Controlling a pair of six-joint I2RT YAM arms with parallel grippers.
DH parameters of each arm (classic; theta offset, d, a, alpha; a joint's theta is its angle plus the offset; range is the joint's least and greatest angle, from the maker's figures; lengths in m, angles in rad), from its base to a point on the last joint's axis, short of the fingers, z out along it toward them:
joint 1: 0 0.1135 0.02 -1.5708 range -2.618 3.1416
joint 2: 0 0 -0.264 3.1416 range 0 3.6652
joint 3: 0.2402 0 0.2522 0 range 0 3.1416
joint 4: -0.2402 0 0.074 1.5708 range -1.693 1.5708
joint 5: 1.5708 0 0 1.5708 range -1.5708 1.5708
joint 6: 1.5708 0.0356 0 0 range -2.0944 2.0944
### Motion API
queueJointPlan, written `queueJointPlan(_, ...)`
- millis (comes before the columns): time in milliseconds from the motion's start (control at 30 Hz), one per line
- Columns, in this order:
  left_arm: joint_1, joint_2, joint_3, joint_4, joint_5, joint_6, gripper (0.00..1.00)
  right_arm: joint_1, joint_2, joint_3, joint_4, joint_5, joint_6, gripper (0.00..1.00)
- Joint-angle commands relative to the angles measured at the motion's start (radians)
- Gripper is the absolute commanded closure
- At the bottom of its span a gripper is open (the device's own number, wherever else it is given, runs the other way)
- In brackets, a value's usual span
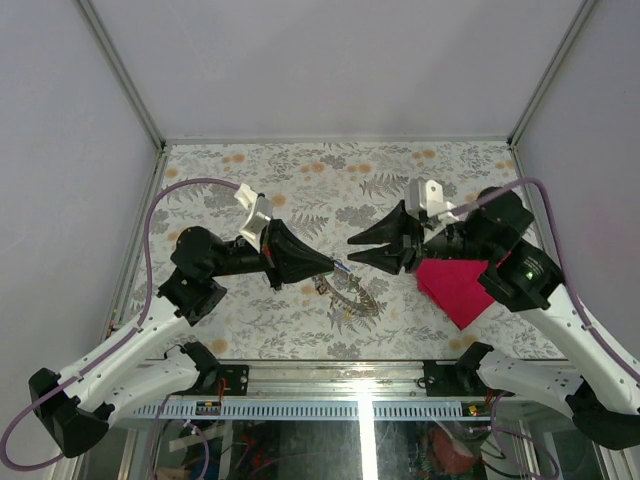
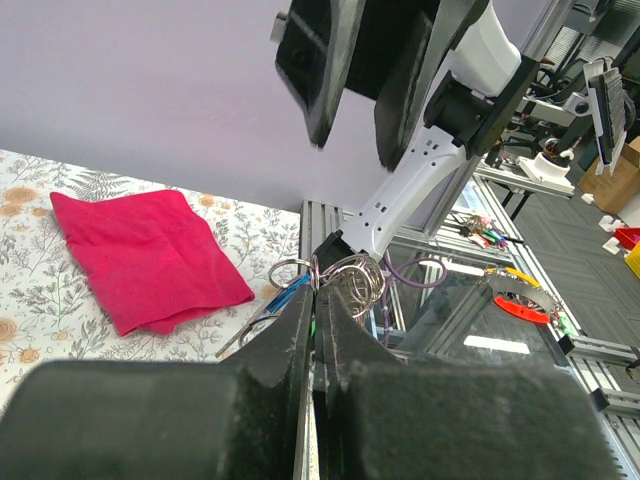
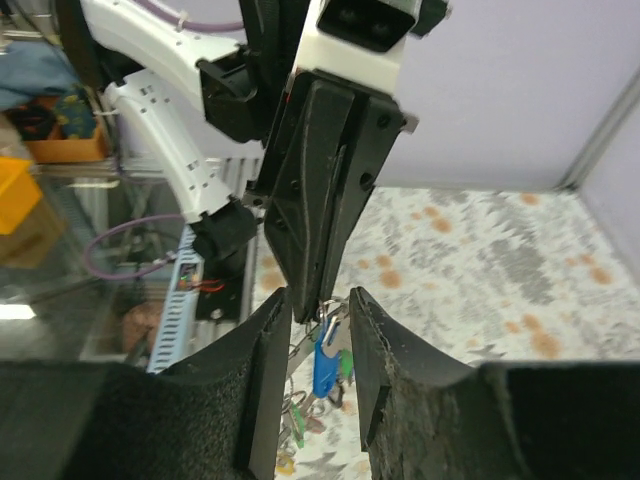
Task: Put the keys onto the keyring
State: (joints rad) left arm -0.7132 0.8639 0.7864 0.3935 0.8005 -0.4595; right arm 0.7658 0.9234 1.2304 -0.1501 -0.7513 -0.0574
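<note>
Starting from the bottom of the top view, the two arm bases sit at the near edge of the table (image 1: 300,170) and both arms reach inward to meet near the centre of the frame.

The left gripper (image 1: 332,265) points right, its jaws pressed together. In the left wrist view they pinch thin metal loops of the keyring (image 1: 352,297) at their very tip. The rest of the ring trails down and to the right of that tip, over the flowered tabletop, with small keys strung along it.

A blue key (image 3: 322,365) hangs just under the left tip, and a green key (image 3: 344,366) shows partly beside it. More small keys dangle lower in the right wrist view, too blurred to sort.

The right gripper (image 1: 350,251) points left, facing the left one, tips nearly meeting. Its jaws stand apart and hold nothing. In its own camera the blue key hangs in the gap between its fingers (image 3: 268,380), touching neither.

A red cloth (image 1: 455,285) lies folded on the table right of centre, partly under the right arm.
</note>
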Motion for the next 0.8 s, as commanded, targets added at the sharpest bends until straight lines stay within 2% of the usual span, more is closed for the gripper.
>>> queueJointPlan(0,-0.007,-0.013,-0.001,0.118,-0.014,-0.010,1.00,0.008,0.073,0.082,-0.174,-0.085,0.066,0.64)
queueJointPlan(333,-0.007,-0.009,0.008,0.107,0.001,-0.006,1.00,0.009,0.113,0.083,-0.160,-0.063,0.073,0.62)
queueJointPlan(533,-0.007,-0.009,0.008,0.107,-0.003,-0.005,1.00,0.009,0.115,0.076,-0.157,-0.071,0.077,0.69)
queueJointPlan(767,-0.007,-0.005,0.014,0.105,-0.001,-0.004,1.00,0.008,0.124,0.066,-0.150,-0.077,0.081,0.70)
